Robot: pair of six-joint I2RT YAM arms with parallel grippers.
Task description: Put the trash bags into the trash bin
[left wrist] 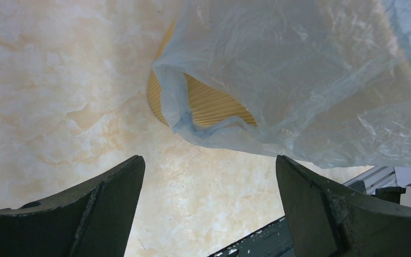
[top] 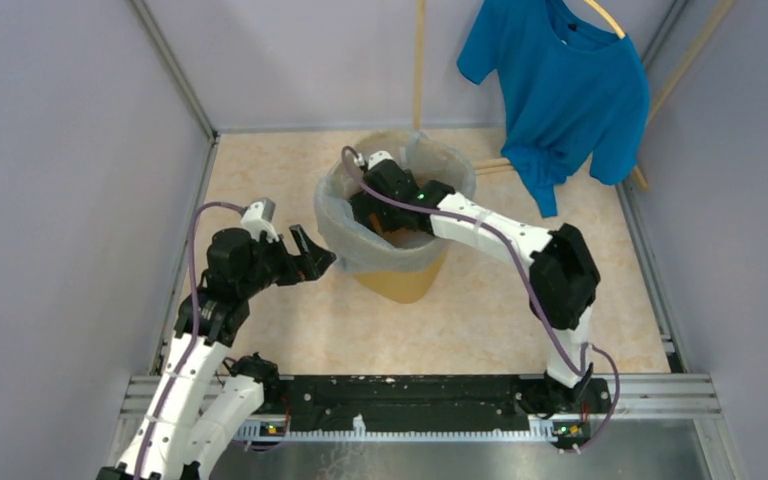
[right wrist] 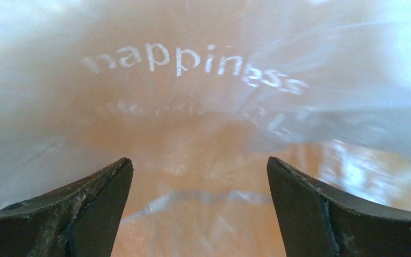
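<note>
Open right fingers [top: 375,205] sit inside the trash bin [top: 400,285], against the trash bags [top: 360,238]; open left fingers [top: 308,255] hover just beside.

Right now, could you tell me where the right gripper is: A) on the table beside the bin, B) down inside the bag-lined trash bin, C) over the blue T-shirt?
B: from above, the right gripper reaches down into the trash bin, whose rim the trash bag covers, and its wrist camera sees film all around.
</note>
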